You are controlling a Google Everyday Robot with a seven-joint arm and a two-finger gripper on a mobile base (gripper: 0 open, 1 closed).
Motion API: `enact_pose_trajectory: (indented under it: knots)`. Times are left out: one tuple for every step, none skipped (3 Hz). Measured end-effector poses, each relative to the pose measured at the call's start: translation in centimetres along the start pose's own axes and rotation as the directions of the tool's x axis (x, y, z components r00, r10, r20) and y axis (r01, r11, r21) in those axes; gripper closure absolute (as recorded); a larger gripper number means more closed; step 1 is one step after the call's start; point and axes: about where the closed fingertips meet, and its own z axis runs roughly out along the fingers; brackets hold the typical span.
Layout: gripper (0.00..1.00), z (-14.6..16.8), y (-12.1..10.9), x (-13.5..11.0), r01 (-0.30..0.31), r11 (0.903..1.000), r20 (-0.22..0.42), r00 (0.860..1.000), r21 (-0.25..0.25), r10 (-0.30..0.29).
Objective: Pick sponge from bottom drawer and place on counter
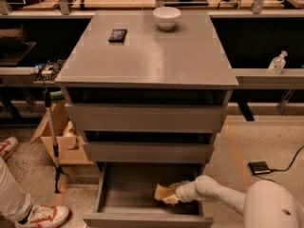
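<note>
**Desk:** Where's the sponge?

**Me:** I see it inside the bottom drawer, which stands pulled out. It is right of centre and a little tilted.

**Desk:** And the gripper?

**Me:** It reaches in from the right, low in the drawer, and meets the sponge's right edge, so the two touch. Whether it's pinching the foam or only pressed against it, I can't tell.

**Desk:** What's on the counter?

**Me:** A white bowl at the back and a small black object toward the back left, well apart. On the floor left of the drawer there's a person's red-and-white shoe.
</note>
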Motion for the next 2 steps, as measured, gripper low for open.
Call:
enact_pose_trajectory:
  knots:
    - [1.0, -3.1, 0.6, -3.1, 0.059, 0.9971, 0.115, 0.992, -0.049, -0.053]
    - [1.0, -7.0, 1.9, -6.2, 0.153, 0.9812, 0.234, 0.965, -0.118, -0.122]
